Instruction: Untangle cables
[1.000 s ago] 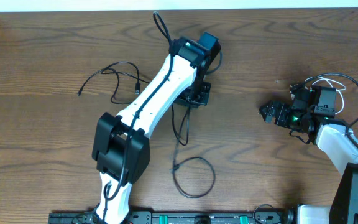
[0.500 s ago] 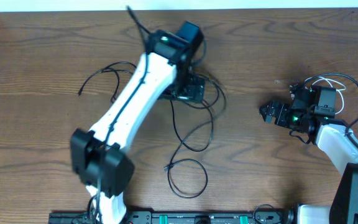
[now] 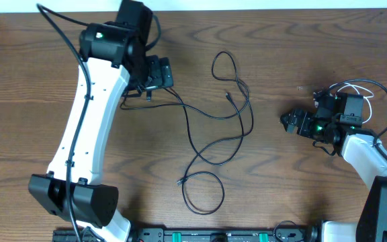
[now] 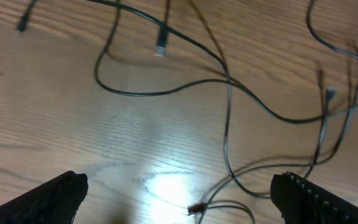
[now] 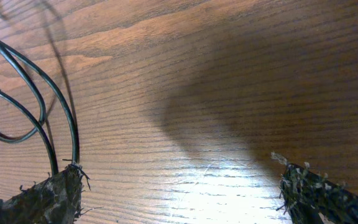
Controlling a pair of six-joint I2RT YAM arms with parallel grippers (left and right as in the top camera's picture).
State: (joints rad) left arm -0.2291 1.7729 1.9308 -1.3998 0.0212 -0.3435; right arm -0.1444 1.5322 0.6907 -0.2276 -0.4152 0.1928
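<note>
Thin black cables (image 3: 210, 134) sprawl over the middle of the wooden table. One loop (image 3: 226, 67) lies at the back and a small coil (image 3: 203, 193) lies near the front. My left gripper (image 3: 162, 72) hangs open at the back left, above the cables' left end, holding nothing. In the left wrist view the cables (image 4: 229, 112) cross the table ahead of the open gripper (image 4: 188, 199), with a small plug (image 4: 196, 210) low between the fingers. My right gripper (image 3: 290, 122) is open at the right, apart from the cables. A thin white cable (image 3: 363, 85) loops by the right wrist.
The left arm (image 3: 86, 134) stretches from the front edge to the back left. In the right wrist view, dark cords (image 5: 39, 106) run along the left side, beside the open right gripper (image 5: 185, 196) over bare wood. The table's back edge (image 3: 247, 9) is close behind the left gripper.
The left arm swung left toward the back corner, pulling the black cables out, and its gripper opened and let go. The cables now lie spread across the middle. The right arm has not moved.
</note>
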